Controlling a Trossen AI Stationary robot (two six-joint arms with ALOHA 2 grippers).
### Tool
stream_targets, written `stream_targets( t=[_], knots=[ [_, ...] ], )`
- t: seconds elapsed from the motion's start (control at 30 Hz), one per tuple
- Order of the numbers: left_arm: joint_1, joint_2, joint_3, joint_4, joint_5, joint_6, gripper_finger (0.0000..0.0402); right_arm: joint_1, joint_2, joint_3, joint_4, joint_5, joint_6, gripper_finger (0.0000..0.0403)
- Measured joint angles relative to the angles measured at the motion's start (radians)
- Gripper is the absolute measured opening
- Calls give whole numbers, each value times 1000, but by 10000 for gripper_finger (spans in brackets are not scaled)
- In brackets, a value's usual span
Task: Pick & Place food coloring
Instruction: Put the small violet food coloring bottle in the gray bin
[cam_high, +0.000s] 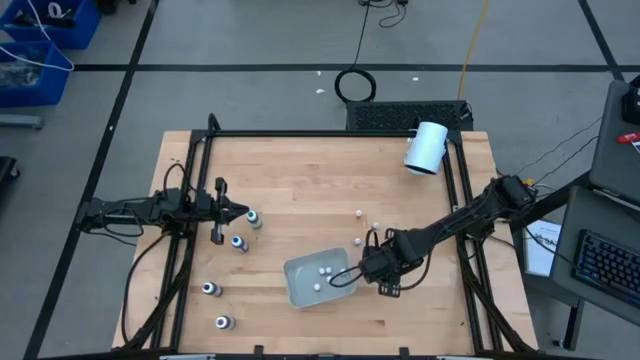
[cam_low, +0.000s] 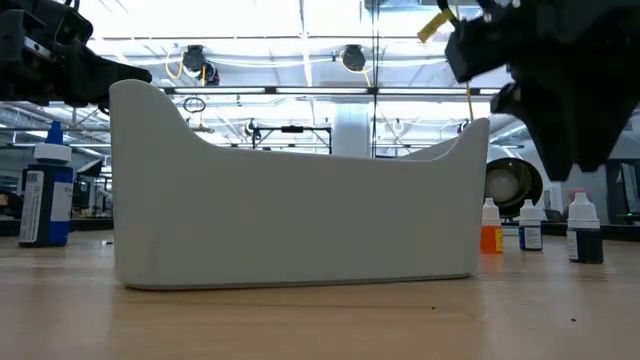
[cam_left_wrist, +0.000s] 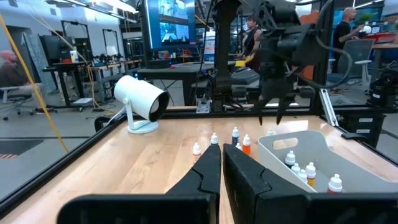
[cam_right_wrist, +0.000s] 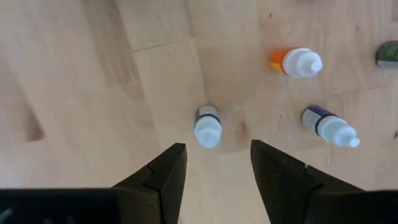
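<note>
Fingers of the right gripper (cam_right_wrist: 214, 168) stand apart with nothing between them, pointing down at a small bottle (cam_right_wrist: 208, 127) with a white cap, likely so they can drop around it. An orange bottle (cam_right_wrist: 296, 62) and a blue one (cam_right_wrist: 329, 126) stand near it. Just left sits the light grey tray (cam_high: 300, 285), with a few little bottles inside already. Far left, the left gripper (cam_high: 243, 211) waits, squeezed shut on nothing, near the dark bottles (cam_high: 239, 243).

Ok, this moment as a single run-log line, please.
right gripper: open, empty, above small bottle on table | left gripper: shut, waiting at left edge | tray: holds several bottles | stage: reaching for next bottle
</note>
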Motion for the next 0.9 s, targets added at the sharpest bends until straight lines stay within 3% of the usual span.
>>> stream_targets(
  t=[0.33, 0.9],
  knots=[
    [0, 0, 0, 0, 0, 0, 26, 0, 0, -94, 108, 0, -8, 170],
    [0, 0, 0, 0, 0, 0, 26, 0, 0, -98, 168, 3, -19, 158]
  ],
)
